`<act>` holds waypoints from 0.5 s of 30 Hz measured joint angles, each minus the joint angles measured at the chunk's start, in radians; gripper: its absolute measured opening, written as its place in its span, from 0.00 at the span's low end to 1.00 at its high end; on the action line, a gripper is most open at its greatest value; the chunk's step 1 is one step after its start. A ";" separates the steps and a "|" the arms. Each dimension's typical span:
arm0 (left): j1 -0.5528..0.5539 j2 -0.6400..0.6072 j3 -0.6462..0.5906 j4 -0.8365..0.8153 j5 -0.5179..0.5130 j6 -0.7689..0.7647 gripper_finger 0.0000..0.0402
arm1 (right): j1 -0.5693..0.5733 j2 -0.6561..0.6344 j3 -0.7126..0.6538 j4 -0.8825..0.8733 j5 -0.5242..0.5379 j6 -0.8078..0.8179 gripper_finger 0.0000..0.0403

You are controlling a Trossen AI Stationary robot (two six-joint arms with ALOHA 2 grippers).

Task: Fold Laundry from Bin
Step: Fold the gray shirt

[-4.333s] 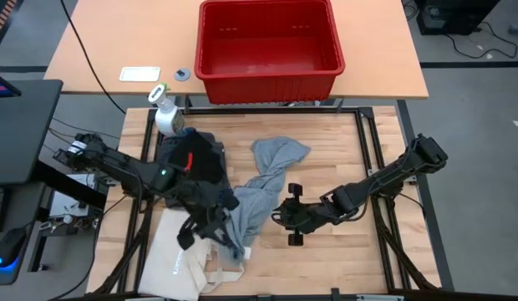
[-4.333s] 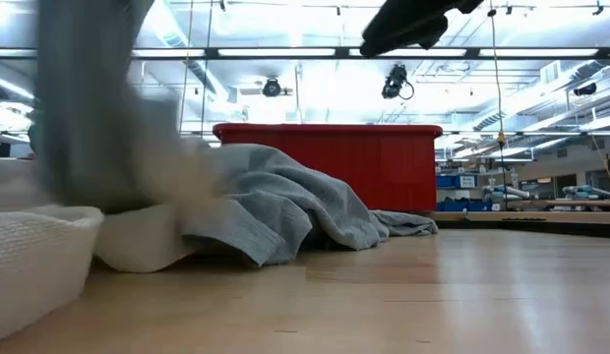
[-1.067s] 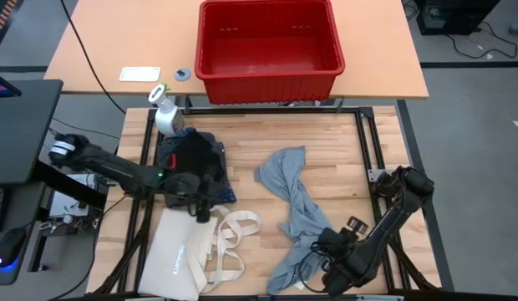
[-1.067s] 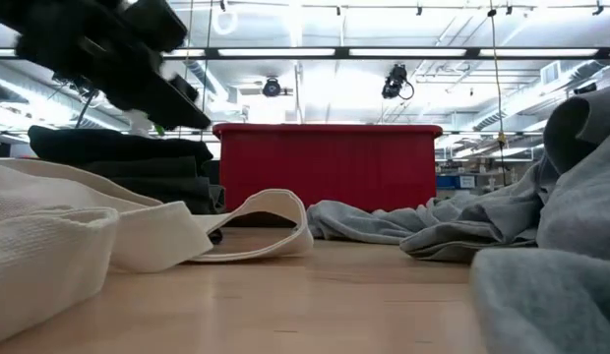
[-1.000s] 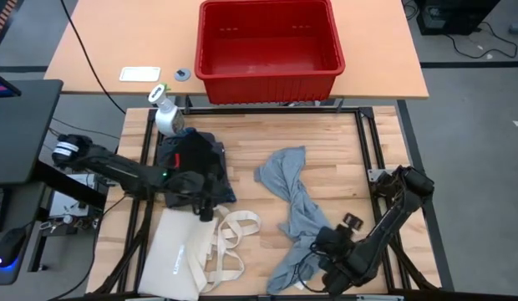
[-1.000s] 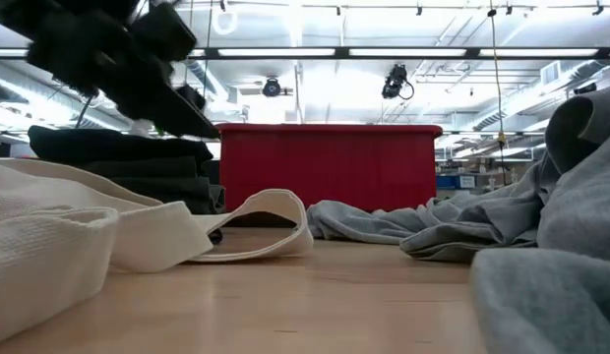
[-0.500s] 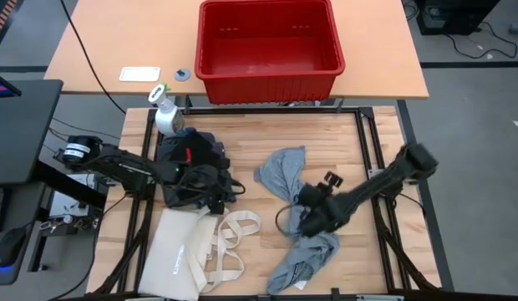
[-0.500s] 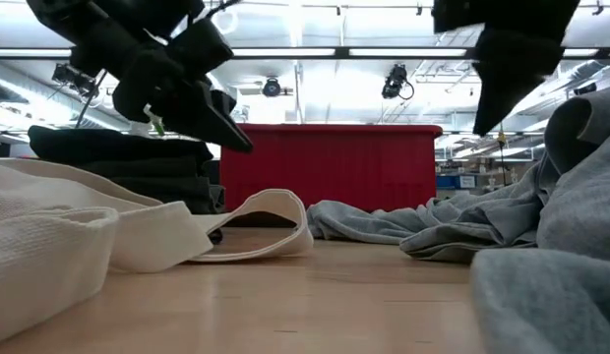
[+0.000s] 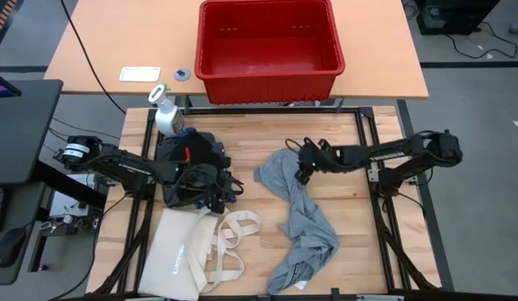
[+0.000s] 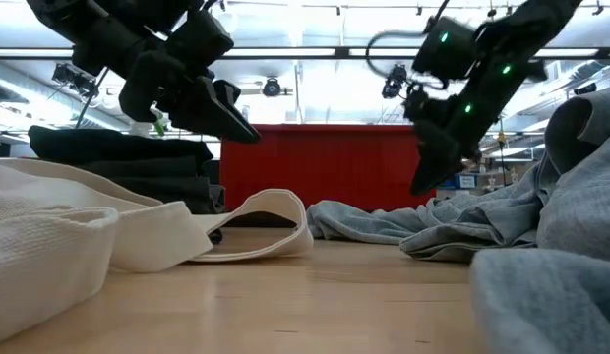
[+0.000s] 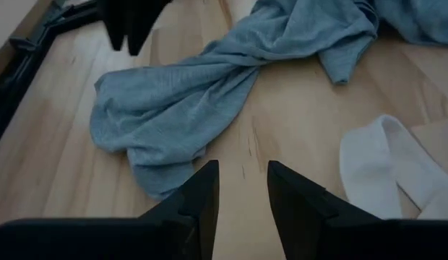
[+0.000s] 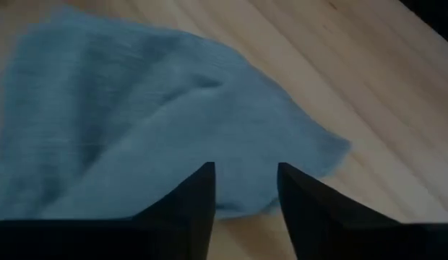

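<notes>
- Currently, I am viewing the right gripper (image 9: 302,165) hovering over the far end of the light grey garment (image 9: 299,219), which is lying twisted lengthwise on the wooden table (image 9: 351,226).
- In the right wrist view, its two fingers (image 12: 194,198) are standing apart with a clear gap between them, and nothing is sitting in that gap; the grey cloth (image 12: 159,115) is lying below them.
- I am seeing the left gripper (image 9: 219,191) poised beside the stack of dark laundry (image 9: 190,159) at the left of the table, near the spray bottle (image 9: 166,114).
- In the left wrist view, its fingers (image 11: 201,193) are likewise standing apart and gripping nothing, pointing across bare wood toward the grey garment (image 11: 181,101).
- The cream tote bag (image 9: 185,255) is lying flat at the near left, with its long handles (image 9: 234,234) looping out toward the garment without touching it.
- The red bin (image 9: 268,50) is sitting on the separate tan table (image 9: 100,50) beyond the work surface; I am seeing no laundry inside it.
- In the low view, both grippers are hanging above the table, the left one (image 10: 202,98) over the dark stack (image 10: 123,167) and the right one (image 10: 438,138) over the grey cloth (image 10: 403,221).
</notes>
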 joint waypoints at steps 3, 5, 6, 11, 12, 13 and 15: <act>0.000 0.000 0.000 -0.009 0.000 -0.003 0.30 | -0.081 0.051 0.004 0.006 -0.018 -0.075 0.44; -0.001 0.000 0.000 -0.008 0.000 -0.005 0.30 | -0.112 0.095 0.011 0.014 -0.009 -0.119 0.48; -0.001 0.000 0.000 -0.008 0.000 -0.005 0.30 | -0.123 0.118 0.012 0.021 -0.011 -0.136 0.50; -0.001 0.000 0.000 -0.038 0.000 -0.026 0.30 | -0.143 0.223 0.013 0.047 0.004 -0.187 0.48; -0.001 0.000 0.000 -0.049 0.000 -0.035 0.30 | -0.143 0.233 0.016 0.051 0.008 -0.187 0.45; -0.001 0.000 0.000 -0.060 0.000 -0.046 0.30 | -0.143 0.241 0.016 0.057 0.014 -0.187 0.40; -0.002 0.000 0.000 -0.084 0.000 -0.071 0.30 | -0.135 0.244 0.016 0.058 0.017 -0.196 0.27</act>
